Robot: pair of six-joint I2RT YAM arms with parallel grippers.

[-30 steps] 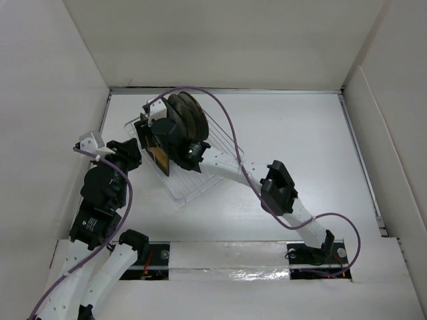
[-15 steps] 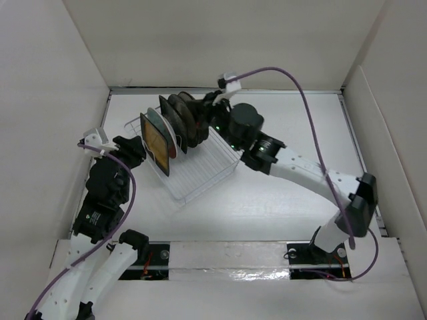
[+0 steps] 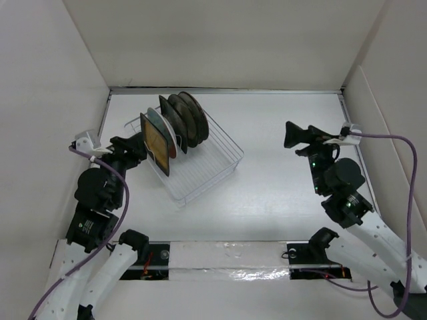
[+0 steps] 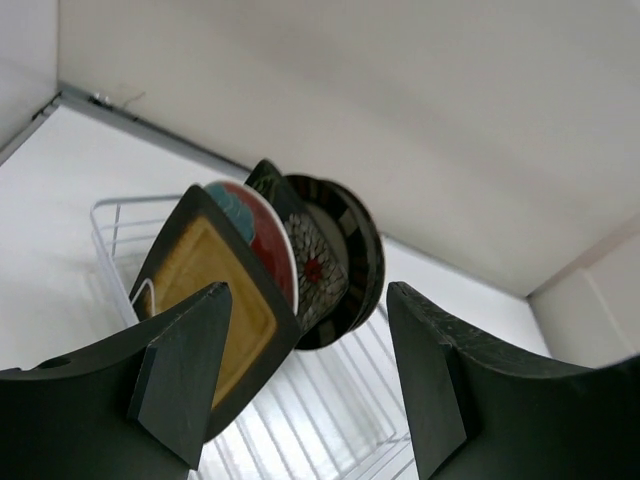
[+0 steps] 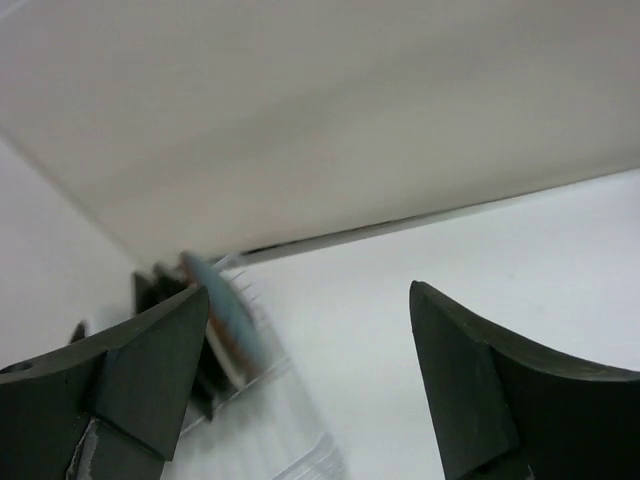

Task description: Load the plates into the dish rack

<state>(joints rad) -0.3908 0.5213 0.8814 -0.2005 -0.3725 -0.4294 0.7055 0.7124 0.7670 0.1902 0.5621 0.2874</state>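
Several plates stand upright in the dish rack (image 3: 215, 157) at the table's left centre. Frontmost is the black square amber-centred plate (image 3: 157, 143) (image 4: 205, 300). Behind it stand the red-and-teal round plate (image 3: 168, 128) (image 4: 262, 225), the black floral plate (image 4: 315, 262) and further dark plates (image 3: 189, 117). My left gripper (image 3: 130, 149) (image 4: 306, 335) is open just left of the rack, facing the amber plate and holding nothing. My right gripper (image 3: 296, 141) (image 5: 310, 300) is open and empty over the table's right side, far from the rack. In the right wrist view the plates (image 5: 216, 312) and the rack (image 5: 300, 445) are blurred.
White walls enclose the table on the left, back and right. The rack's near right half (image 3: 200, 175) holds no plates. A purple cable (image 3: 400, 143) loops from the right arm near the right wall.
My right arm has drawn back from the plates to the table's right side. The left gripper stays beside the rack, and its jaws have spread wider. The plates stay upright.
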